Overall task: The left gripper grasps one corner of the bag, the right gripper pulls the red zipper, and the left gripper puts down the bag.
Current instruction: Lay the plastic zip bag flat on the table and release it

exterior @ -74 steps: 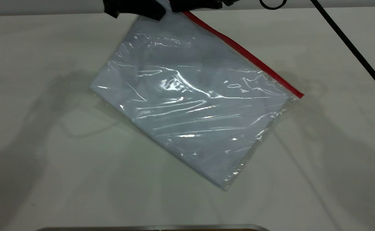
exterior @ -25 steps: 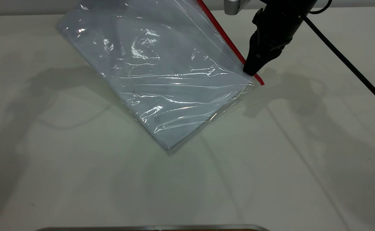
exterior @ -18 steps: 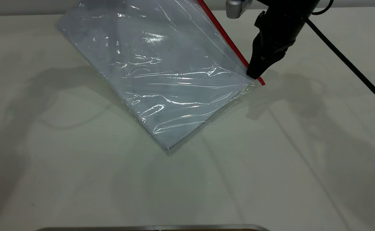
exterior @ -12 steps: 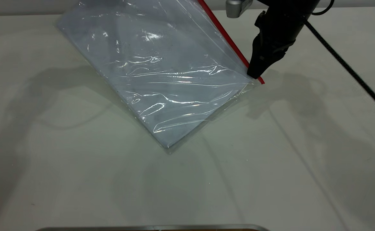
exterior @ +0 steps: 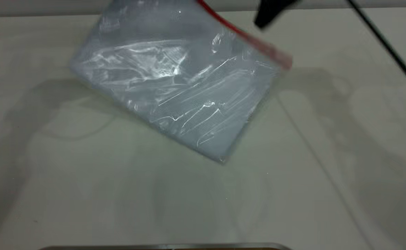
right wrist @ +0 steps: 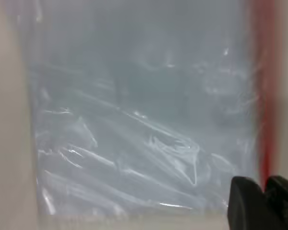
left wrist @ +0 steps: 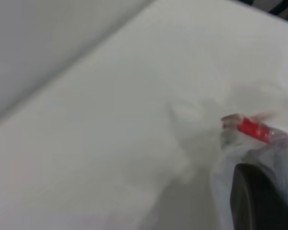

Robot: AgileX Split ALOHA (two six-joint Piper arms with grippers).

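Observation:
The bag (exterior: pixel 175 86), a clear pouch with white sheets inside, hangs tilted above the table, its top out of the exterior view. The red zipper (exterior: pixel 237 31) runs down its right edge to a blurred lower end. In the left wrist view a black finger (left wrist: pixel 259 201) of my left gripper presses into the clear plastic corner (left wrist: pixel 223 158), where the red strip (left wrist: pixel 252 128) ends. My right gripper (exterior: pixel 264 19) is opening, up at the frame's top, apart from the zipper. In its wrist view its fingertips (right wrist: pixel 245 206) show in front of the bag (right wrist: pixel 134 120) and the red strip (right wrist: pixel 265 96).
The pale table (exterior: pixel 203 201) lies under the bag, with soft shadows on it. A thin black cable (exterior: pixel 387 48) runs diagonally across the right side. A metal edge (exterior: pixel 164 246) shows at the bottom of the exterior view.
My right gripper has left the zipper's lower end and risen to the frame's top. The bag has swung, its lowest corner moving right, and it is blurred.

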